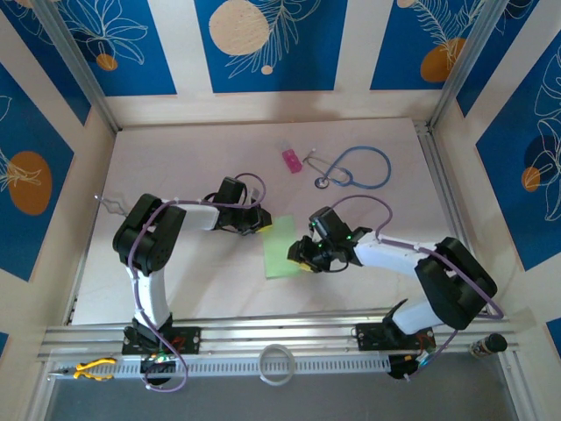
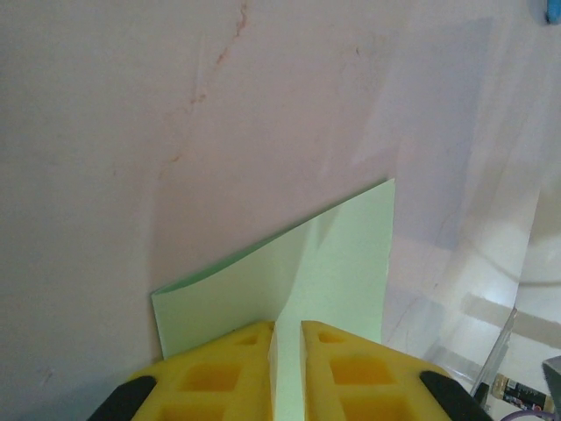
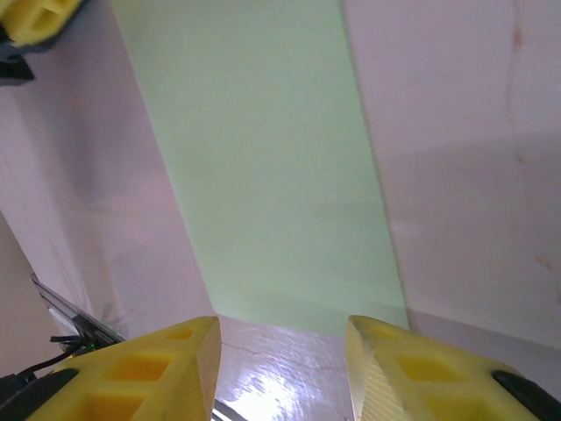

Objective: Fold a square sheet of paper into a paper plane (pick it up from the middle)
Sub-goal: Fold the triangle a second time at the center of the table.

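Left gripper [image 2: 287, 326] is slightly open over the sheet [image 2: 333, 263], its fingers covering that edge. Hard to tell whether the paper lies flat on the table [image 1: 175, 158]. Right gripper [image 3: 280, 329] is partly open, just short of the sheet's facing edge, holding nothing. Block [image 1: 291, 160] and stethoscope [image 1: 355, 167] lie close together, toward the far edge.

Pale table [image 1: 158, 167] — cream walls [image 1: 180, 53] hung with blue leaf-print panels [image 1: 272, 44]

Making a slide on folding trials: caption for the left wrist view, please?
Left pincer sits slightly open at an edge of the light-green paper sheet over the pale tabletop.
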Controlling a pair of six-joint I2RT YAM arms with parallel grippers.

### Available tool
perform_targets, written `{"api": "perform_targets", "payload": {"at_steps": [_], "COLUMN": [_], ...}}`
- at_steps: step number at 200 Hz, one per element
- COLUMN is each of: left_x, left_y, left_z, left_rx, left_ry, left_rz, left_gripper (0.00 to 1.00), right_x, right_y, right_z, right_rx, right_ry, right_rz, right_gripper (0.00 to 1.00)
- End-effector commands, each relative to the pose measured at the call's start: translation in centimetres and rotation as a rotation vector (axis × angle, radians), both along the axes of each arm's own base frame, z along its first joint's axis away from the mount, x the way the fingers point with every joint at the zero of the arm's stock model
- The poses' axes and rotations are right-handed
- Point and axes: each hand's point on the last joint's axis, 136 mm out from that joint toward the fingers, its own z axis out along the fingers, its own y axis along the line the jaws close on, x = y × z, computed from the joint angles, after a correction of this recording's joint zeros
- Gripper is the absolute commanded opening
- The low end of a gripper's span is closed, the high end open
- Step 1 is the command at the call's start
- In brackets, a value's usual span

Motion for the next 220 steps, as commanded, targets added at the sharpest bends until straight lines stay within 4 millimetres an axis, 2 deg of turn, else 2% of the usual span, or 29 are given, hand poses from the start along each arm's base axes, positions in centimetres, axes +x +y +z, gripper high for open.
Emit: {"api": "perform_targets", "payload": {"at_steps": [1, 65, 102, 153, 220], "left_x": [-1.2, -1.0, -1.2, -1.1, -1.1], "left_y": [1.4, 1.3, 1.3, 1.3, 1.1], "left_z": [-2.8, -2.6, -2.7, -2.6, -2.6], "left_rx": [0.064, 0.063, 0.062, 0.057, 0.052], "left_ry": [0.086, 0.084, 0.087, 0.088, 0.087], "left_rz": [0.022, 0.023, 0.022, 0.021, 0.014], "left_gripper": [0.17, 0.17, 0.17, 0.17, 0.17], "right_x": [-2.0, -1.9, -0.3, 0.9, 2.6], "right_y": [-0.7, -0.4, 0.9, 1.3, 2.1], "right_z": [-1.6, -2.7, -1.7, -0.5, 1.0], "right_rx": [-0.025, -0.039, 0.029, 0.081, 0.136], "right_ry": [0.072, 0.080, 0.013, -0.041, -0.114], "right_rz": [0.003, -0.002, -0.006, -0.008, 0.072], "right_gripper": [0.43, 0.42, 0.42, 0.42, 0.45]}}
